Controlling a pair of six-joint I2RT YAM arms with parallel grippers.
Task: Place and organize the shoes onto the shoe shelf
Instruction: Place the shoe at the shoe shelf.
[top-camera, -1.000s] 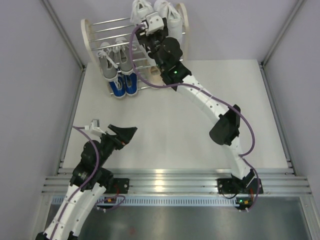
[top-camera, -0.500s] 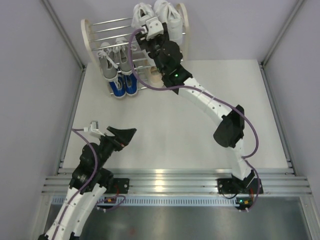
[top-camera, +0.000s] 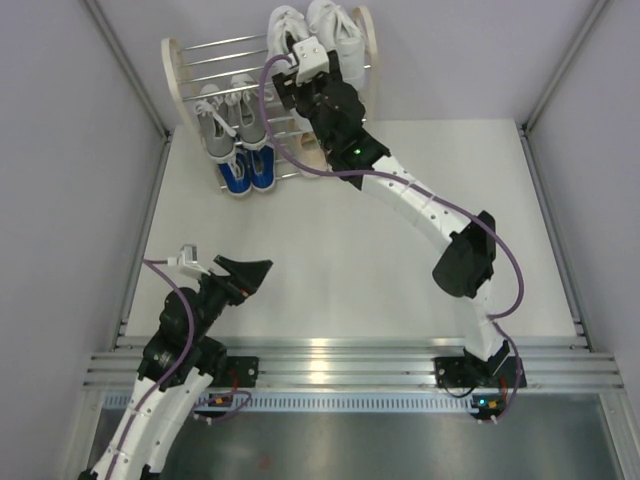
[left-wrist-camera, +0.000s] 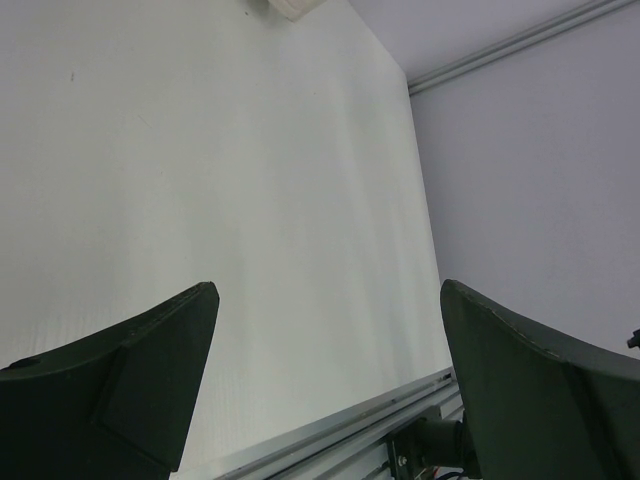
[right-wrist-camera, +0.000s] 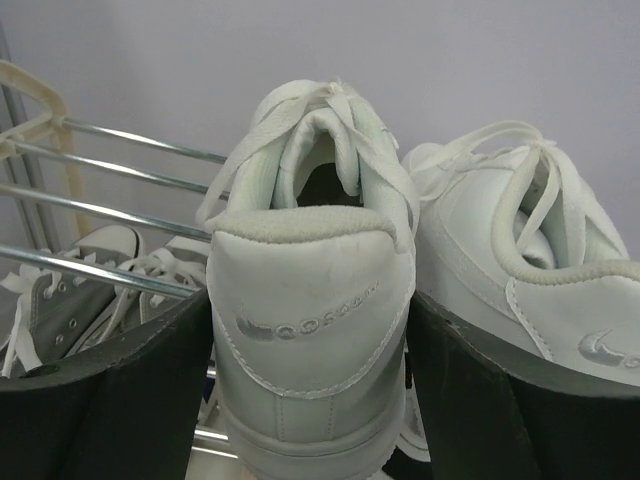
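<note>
The shoe shelf (top-camera: 185, 62) stands at the table's far left. On its top tier is a pair of all-white shoes (top-camera: 335, 28). My right gripper (top-camera: 302, 48) reaches over the shelf, its black fingers (right-wrist-camera: 120, 390) set against both sides of the left white shoe's heel (right-wrist-camera: 305, 290). The second white shoe (right-wrist-camera: 520, 260) sits close beside it on the right. Grey shoes (top-camera: 228, 115) rest on the middle tier and blue shoes (top-camera: 248, 175) on the lowest. My left gripper (top-camera: 250, 270) hovers open and empty over the near left of the table (left-wrist-camera: 330, 300).
Chrome rods (right-wrist-camera: 120, 215) of the shelf run left of the held shoe, with a grey shoe (right-wrist-camera: 70, 300) below them. Walls close in on both sides of the table (top-camera: 400, 250). An aluminium rail (top-camera: 340, 360) runs along the near edge.
My right arm has come down a little over the shelf, lowering the left white shoe into place, next to its mate. The left arm has not moved.
</note>
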